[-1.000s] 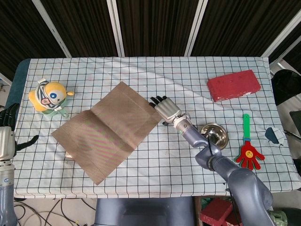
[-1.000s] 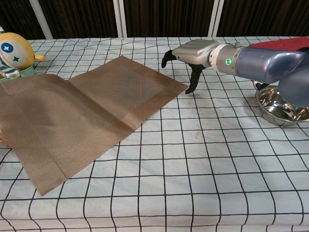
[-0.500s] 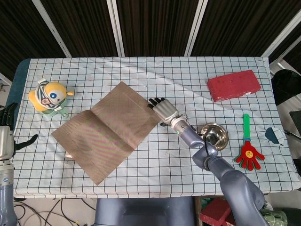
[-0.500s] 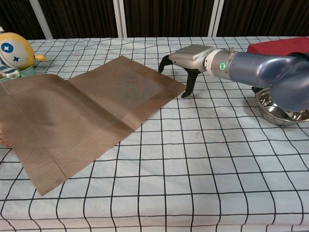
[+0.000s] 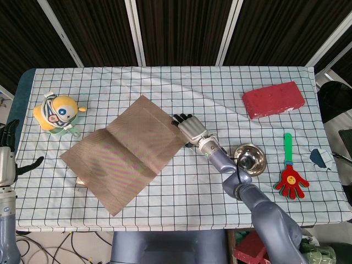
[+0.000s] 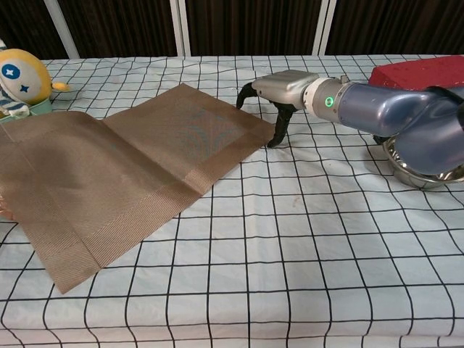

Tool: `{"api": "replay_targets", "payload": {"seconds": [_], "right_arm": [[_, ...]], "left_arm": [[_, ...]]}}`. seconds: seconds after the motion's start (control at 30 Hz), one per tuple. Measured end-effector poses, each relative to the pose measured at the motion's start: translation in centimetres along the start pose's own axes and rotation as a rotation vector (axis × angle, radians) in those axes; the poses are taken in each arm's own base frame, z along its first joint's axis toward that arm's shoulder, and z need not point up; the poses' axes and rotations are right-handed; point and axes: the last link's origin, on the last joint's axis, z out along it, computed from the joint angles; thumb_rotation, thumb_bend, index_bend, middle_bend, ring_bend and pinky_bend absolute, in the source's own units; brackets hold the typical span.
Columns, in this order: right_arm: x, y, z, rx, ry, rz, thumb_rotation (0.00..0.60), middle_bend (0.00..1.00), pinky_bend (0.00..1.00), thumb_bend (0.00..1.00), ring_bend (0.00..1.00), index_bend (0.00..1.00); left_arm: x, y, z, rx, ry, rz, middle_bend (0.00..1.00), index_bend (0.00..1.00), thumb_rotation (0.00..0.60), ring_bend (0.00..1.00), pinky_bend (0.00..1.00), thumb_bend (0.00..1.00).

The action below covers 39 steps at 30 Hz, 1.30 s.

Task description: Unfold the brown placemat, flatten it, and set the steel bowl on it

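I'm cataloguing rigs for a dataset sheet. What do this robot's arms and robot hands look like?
The right robot hand has a silver-grey metal back and black fingers. Its arm is glossy blue-grey, with a green light at the wrist. The left robot hand looks the same: grey shell, black fingers.

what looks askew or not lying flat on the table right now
The brown woven placemat lies diagonal to the checked tablecloth's grid, with a raised crease across its middle, so it is not flat. Nothing looks spilled or damaged.

Head view: high, looking down on whole table [image 5: 165, 88]. Chest view: low, near, facing far edge. Shared: placemat [image 5: 124, 151], right hand [image 6: 279, 90].
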Motion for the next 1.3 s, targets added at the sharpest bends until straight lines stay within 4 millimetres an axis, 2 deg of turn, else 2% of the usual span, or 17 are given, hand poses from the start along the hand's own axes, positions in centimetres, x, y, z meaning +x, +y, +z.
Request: {"api": "replay_targets", "payload": {"seconds": [0.47,0.7,0.87,1.03,1.3], "right_arm": [[-0.1,0.0,-0.1,-0.001,0.023,0.084,0.600,0.08,0.24,0.00,0.12,0.22],[-0.4,-0.2,-0.2,0.002,0.033,0.121,0.600,0.08,0.24,0.01,0.12,0.27],[-0.5,-0.4,-0.3,0.009,0.040,0.134,0.600,0.08,0.24,0.07,0.12,0.27],[-0.7,-0.5,-0.3,0.010,0.043,0.142,0.600,0.09,0.24,0.18,0.12,0.29],[-0.9,-0.6,-0.3,0.014,0.035,0.145,0.600,0.09,0.24,0.24,0.12,0.31]], "left_arm": [[0.0,0.0,0.1,0.003,-0.002,0.004,0.07,0.06,0.600,0.07,0.10,0.01],[0.0,-0.1,0.1,0.006,-0.004,0.003,0.07,0.06,0.600,0.07,0.10,0.01],[-0.1,-0.1,0.1,0.008,-0.005,0.002,0.07,0.06,0.600,0.07,0.10,0.01],[0.0,-0.1,0.1,0.010,-0.005,-0.001,0.07,0.06,0.600,0.07,0.10,0.01],[0.0,-0.1,0.1,0.014,-0.006,-0.005,0.07,0.06,0.600,0.07,0.10,0.01]]}}
